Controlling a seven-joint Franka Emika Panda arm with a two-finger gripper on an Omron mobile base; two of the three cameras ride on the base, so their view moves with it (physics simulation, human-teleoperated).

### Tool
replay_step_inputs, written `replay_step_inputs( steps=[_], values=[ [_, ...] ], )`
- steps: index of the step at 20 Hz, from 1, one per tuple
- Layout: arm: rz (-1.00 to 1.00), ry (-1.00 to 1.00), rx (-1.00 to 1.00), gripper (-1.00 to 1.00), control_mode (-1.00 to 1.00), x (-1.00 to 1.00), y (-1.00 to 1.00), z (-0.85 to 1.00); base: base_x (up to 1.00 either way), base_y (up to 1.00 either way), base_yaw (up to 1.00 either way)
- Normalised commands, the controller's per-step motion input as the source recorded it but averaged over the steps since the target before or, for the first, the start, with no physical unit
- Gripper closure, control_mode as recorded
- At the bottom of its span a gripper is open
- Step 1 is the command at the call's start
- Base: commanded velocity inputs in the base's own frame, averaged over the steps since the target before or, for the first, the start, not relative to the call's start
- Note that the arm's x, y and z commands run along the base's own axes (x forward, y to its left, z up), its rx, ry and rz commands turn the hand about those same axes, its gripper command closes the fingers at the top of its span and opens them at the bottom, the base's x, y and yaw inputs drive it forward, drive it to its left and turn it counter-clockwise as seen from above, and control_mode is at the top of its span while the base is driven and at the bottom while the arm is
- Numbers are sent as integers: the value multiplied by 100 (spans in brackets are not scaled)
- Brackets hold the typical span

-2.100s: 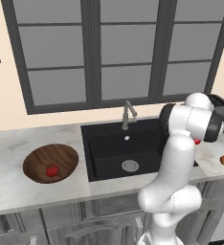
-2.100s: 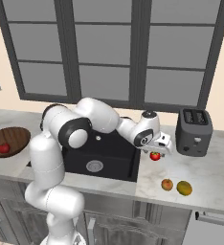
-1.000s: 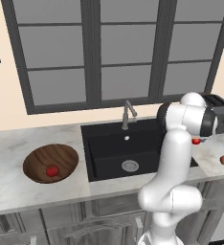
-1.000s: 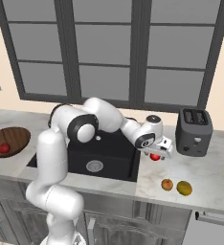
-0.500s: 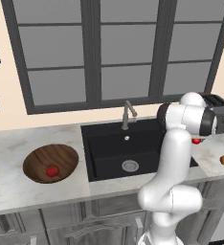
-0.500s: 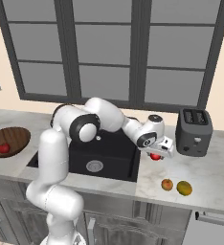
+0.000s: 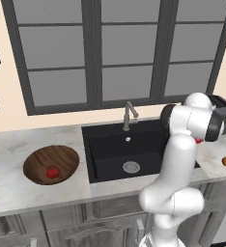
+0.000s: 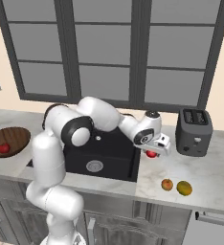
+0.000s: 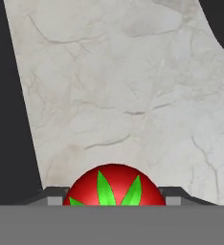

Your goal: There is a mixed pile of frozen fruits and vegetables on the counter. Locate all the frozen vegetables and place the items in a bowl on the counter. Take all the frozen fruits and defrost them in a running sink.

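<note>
Gripping the red tomato (image 9: pixel 113 185) between its fingers, the gripper (image 8: pixel 152 152) sits over the counter (image 8: pixel 205 172) just right of the sink (image 8: pixel 106 158) — so the wooden bowl (image 7: pixel 51 163) lies well off to the left, across the basin. Bowl already has one red veg (image 7: pixel 52 171); orange fruit (image 8: pixel 167 184) & yellow-green fruit (image 8: pixel 184 188) rest on the counter nr the toaster (image 8: pixel 194 132).

Even, bright, flat light fills the kitchen, no glare, only soft shadow inside the sink (image 7: pixel 120 154) toward nine o'clock, edges slightly blurred and undistorted.
</note>
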Motion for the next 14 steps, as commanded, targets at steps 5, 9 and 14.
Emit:
replay_step_inputs(
  steps=[5, 9, 14],
  values=[
    [0, -1, 0, 100, -100, -23, 43, 29, 0, 0, 0],
    [0, -1, -1, 100, -100, -29, 49, 21, 0, 0, 0],
    [0, -1, 0, 100, -100, -24, 47, 17, 0, 0, 0]
  ],
)
